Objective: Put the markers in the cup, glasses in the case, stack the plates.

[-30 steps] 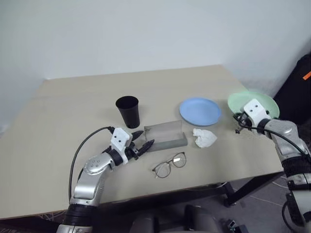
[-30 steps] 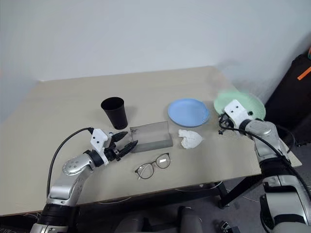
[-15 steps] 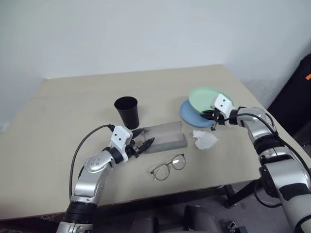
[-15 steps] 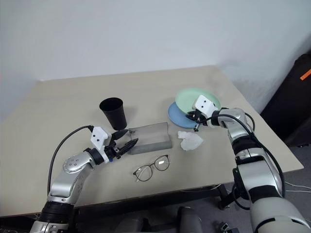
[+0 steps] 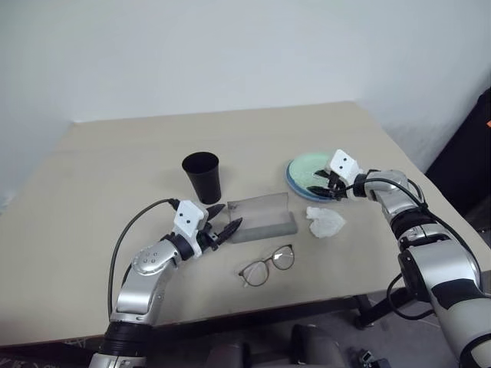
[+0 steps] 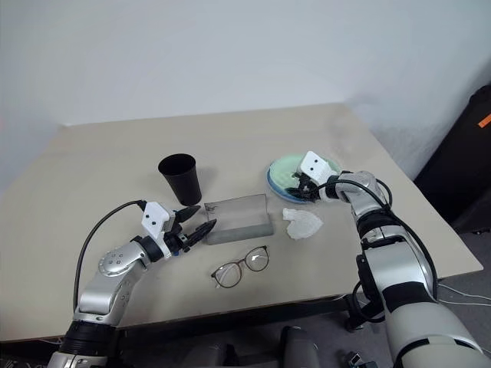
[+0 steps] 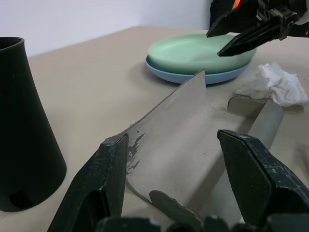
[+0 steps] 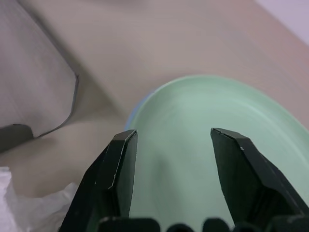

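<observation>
The pale green plate [image 5: 308, 165] lies on top of the light blue plate [image 5: 294, 181] at the right of the table. My right gripper [image 5: 323, 184] hovers open over the green plate's [image 8: 217, 125] near rim, holding nothing. The grey case [image 5: 261, 216] stands open at mid-table with its lid up. My left gripper [image 5: 230, 215] is open at the case's left end, its fingers on either side of the lid edge [image 7: 169, 130]. The glasses [image 5: 267, 264] lie in front of the case. The black cup [image 5: 202, 175] stands behind my left gripper. The markers are out of view.
A crumpled white tissue [image 5: 325, 221] lies just in front of the stacked plates, right of the case. The beige table [image 5: 115, 176] ends close beyond the plates on the right. A dark object [image 5: 472, 146] stands past the table's right edge.
My right gripper carried the green plate leftward, set it down on the blue plate and opened its jaws. The left arm stayed where it was.
</observation>
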